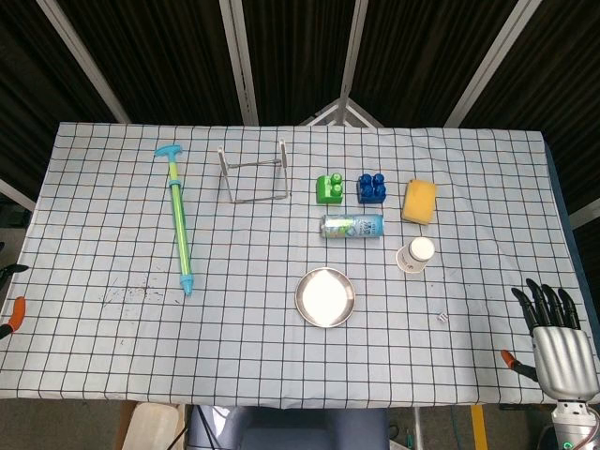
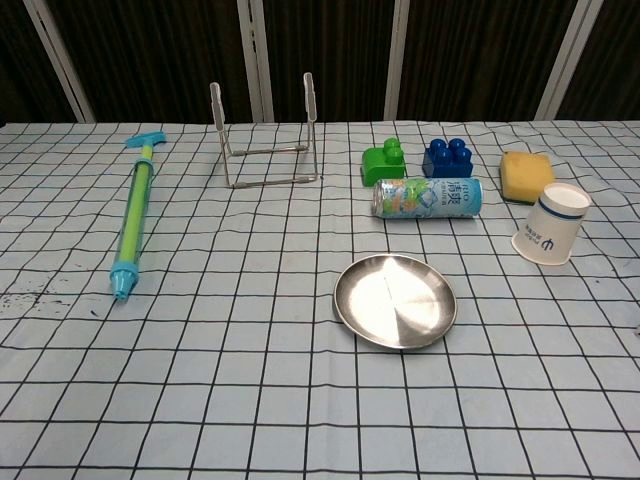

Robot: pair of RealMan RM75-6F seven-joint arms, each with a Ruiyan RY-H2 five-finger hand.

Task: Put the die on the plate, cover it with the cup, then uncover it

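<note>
The tiny, hard, light die [image 1: 442, 319] is lying near the desk's right edge, needing a fingertip pinch on opposite faces from the right hand [image 1: 559, 342], which is hanging empty with fingers [image 1: 544, 302] spread.

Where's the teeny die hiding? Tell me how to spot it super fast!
Find the shiny round plate near the front middle of the checkered table. Look toward the robot's right hand; between them, below the upside-down paper cup, lies the die. It is the smallest thing there, a white cube alone on the cloth.
</note>
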